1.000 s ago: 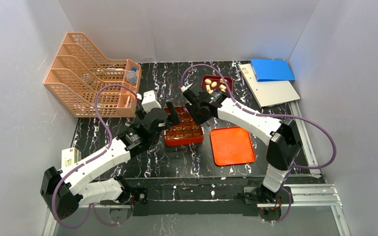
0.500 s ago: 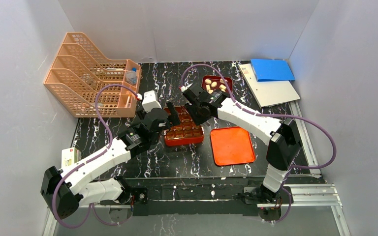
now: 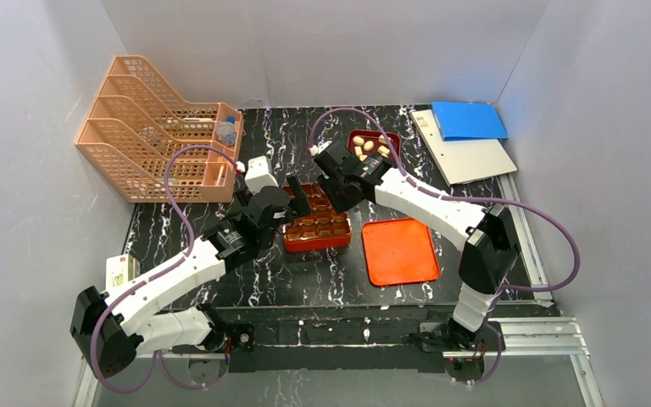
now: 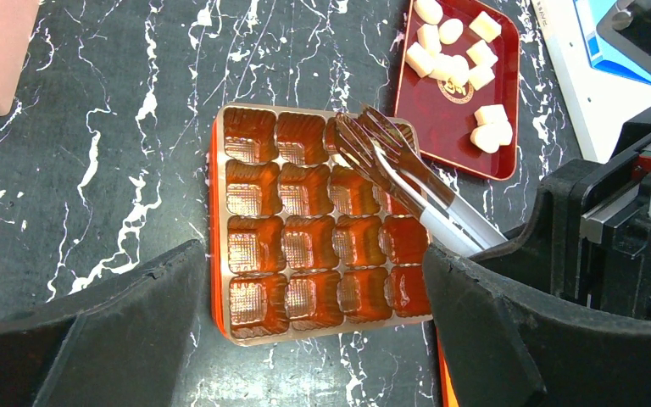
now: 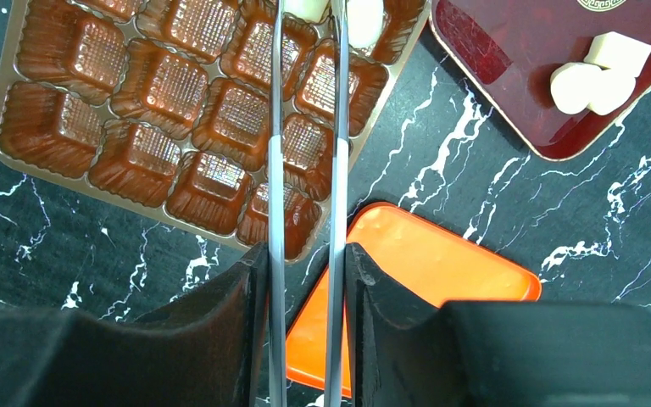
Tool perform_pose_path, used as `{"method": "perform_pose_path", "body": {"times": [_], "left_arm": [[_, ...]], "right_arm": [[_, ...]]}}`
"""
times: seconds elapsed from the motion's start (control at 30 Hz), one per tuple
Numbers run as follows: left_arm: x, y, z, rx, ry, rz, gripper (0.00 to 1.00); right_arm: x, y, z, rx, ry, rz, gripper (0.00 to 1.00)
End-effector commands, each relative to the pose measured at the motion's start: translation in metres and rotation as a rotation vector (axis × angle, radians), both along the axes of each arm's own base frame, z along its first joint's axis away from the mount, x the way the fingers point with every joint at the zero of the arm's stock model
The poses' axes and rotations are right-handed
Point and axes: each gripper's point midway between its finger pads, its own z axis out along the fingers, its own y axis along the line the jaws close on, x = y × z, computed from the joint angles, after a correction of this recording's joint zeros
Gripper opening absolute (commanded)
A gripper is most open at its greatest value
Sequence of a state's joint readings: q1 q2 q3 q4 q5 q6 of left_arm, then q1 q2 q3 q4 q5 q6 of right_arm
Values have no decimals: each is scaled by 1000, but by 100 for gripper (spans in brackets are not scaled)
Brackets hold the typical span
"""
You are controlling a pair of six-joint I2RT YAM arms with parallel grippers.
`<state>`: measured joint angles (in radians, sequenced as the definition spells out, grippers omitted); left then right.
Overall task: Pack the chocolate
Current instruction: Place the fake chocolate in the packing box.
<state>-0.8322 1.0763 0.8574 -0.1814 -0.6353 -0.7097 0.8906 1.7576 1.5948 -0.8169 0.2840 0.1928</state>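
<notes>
The chocolate [image 4: 453, 64] is a heap of pale pieces in a dark red tray [image 4: 441, 127], which also shows at the table's back [image 3: 394, 136]. The orange-red compartmented box [image 4: 218, 220] lies at mid-table [image 3: 315, 222]. My right gripper [image 5: 305, 263] is shut on metal tongs [image 5: 336, 153], whose arms reach over the box [image 5: 136, 102]. Two pale chocolate pieces [image 5: 364, 17] sit at the tongs' tips by the box's far row. My left gripper [image 4: 314, 280] is open, held well above the table at the box's left side with nothing in it. Seen from above, the left gripper [image 3: 292, 203] and the right gripper [image 3: 335, 193] flank the box.
A flat orange lid [image 3: 398, 252] lies right of the box, under my right gripper [image 5: 441, 254]. A peach file rack [image 3: 157, 127] stands at the back left. A white board with a blue folder [image 3: 468, 119] lies at the back right.
</notes>
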Motion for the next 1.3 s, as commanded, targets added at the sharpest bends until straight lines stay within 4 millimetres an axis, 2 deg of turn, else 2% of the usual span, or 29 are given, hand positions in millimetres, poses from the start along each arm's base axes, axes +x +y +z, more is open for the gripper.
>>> {"method": "perform_pose_path", "body": {"times": [0.0, 0.27, 0.73, 0.87, 1.03, 1.13, 1.27], "left_arm": [[1, 7, -5, 18, 6, 24, 97], [0, 8, -4, 18, 3, 26, 97], [0, 8, -7, 17, 6, 29, 97], [1, 7, -8, 15, 8, 26, 97], [0, 5, -11, 10, 12, 21, 97], [1, 5, -11, 9, 10, 20, 97], [2, 3, -11, 11, 6, 14, 97]], "right_arm": [[13, 10, 38, 81, -101, -1, 18], [13, 11, 51, 119, -125, -2, 1], [11, 6, 75, 167, -173, -16, 1], [12, -6, 87, 170, -222, -54, 1], [24, -28, 95, 134, -288, -132, 1], [35, -45, 93, 123, -297, -188, 1], [53, -70, 78, 122, -274, -265, 1]]}}
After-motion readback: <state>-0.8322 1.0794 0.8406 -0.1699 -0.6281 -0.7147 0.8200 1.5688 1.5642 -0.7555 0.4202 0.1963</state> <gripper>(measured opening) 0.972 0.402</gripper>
